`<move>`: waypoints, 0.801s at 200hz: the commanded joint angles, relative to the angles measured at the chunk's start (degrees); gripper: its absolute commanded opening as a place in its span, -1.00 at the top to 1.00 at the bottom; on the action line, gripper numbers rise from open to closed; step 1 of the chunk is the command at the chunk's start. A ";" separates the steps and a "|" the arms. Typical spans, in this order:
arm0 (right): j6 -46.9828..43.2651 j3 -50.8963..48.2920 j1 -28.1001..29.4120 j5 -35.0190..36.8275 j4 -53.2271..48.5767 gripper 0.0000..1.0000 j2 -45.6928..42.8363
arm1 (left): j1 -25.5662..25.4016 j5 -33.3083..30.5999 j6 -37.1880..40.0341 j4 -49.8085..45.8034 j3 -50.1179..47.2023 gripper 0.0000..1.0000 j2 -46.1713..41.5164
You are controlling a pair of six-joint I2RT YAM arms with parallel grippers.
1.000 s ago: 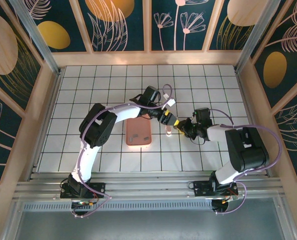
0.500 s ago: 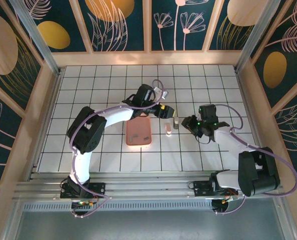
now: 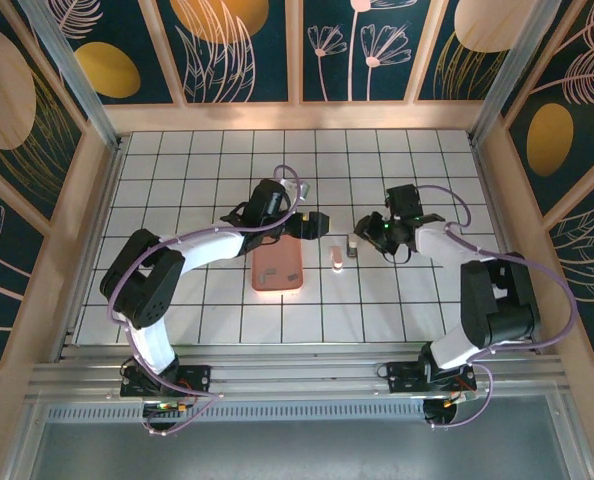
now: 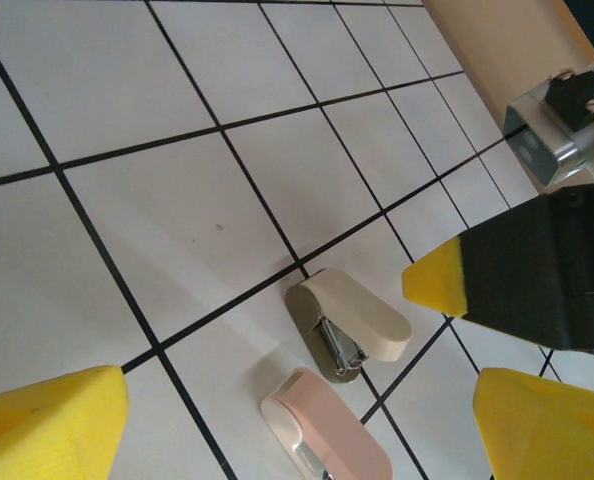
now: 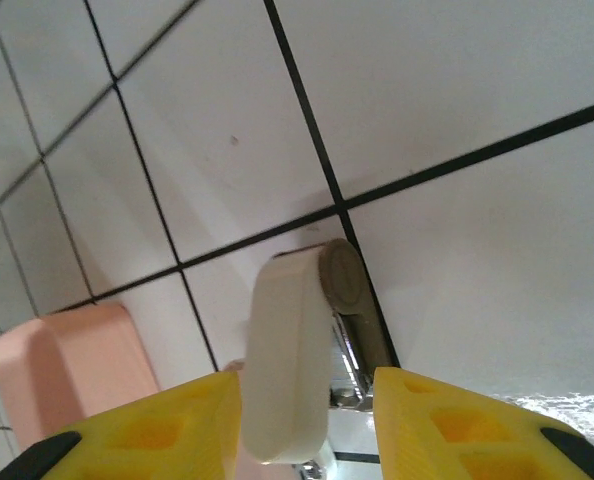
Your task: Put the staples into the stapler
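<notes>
The pale pink stapler (image 3: 337, 258) sits on the white tiles right of the salmon tray, and its pink body (image 4: 327, 440) shows silvery metal at the low end. My left gripper (image 3: 319, 227) hovers just up-left of it, open wide (image 4: 299, 395), with nothing between its yellow fingers (image 4: 47, 430). My right gripper (image 3: 365, 233) is open too (image 5: 302, 385). It frames a cream-and-grey-brown stapler (image 5: 292, 370) without gripping it. One right finger (image 4: 447, 285) hangs close to that stapler (image 4: 349, 322). The staples are out of view.
The salmon-pink tray (image 3: 277, 266) lies left of the stapler, and its corner (image 5: 67, 375) appears in the right wrist view. The cream stapler stands a finger's width from the pink one. A wooden wall (image 3: 297, 116) rims the tiled table.
Both grippers have pulled away from the two small items, the left one moving left, the right one up and back. The cream stapler now stands free beside the pink one. Both pairs of jaws have widened.
</notes>
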 commanded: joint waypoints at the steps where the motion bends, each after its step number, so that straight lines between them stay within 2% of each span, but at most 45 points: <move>1: -1.26 1.61 1.16 -0.29 -2.19 0.27 1.94 | 0.19 -0.20 -1.42 2.29 -0.19 -0.78 -0.70; 98: -0.20 -9.06 1.44 2.86 1.58 0.52 8.35 | 0.26 -1.18 -0.05 1.62 -0.89 -0.79 -2.15; 113: -0.47 -7.83 1.58 2.94 1.23 0.50 6.61 | 0.20 -1.74 0.40 1.00 -0.39 -0.80 -2.62; 131: -0.94 -5.13 1.52 3.40 0.19 0.35 2.49 | 0.58 -2.82 1.25 -0.45 0.57 -0.83 -3.43; 160: -2.36 0.79 0.98 5.09 -2.93 0.28 -4.43 | 1.93 -7.08 3.11 -4.12 3.03 -0.89 -5.12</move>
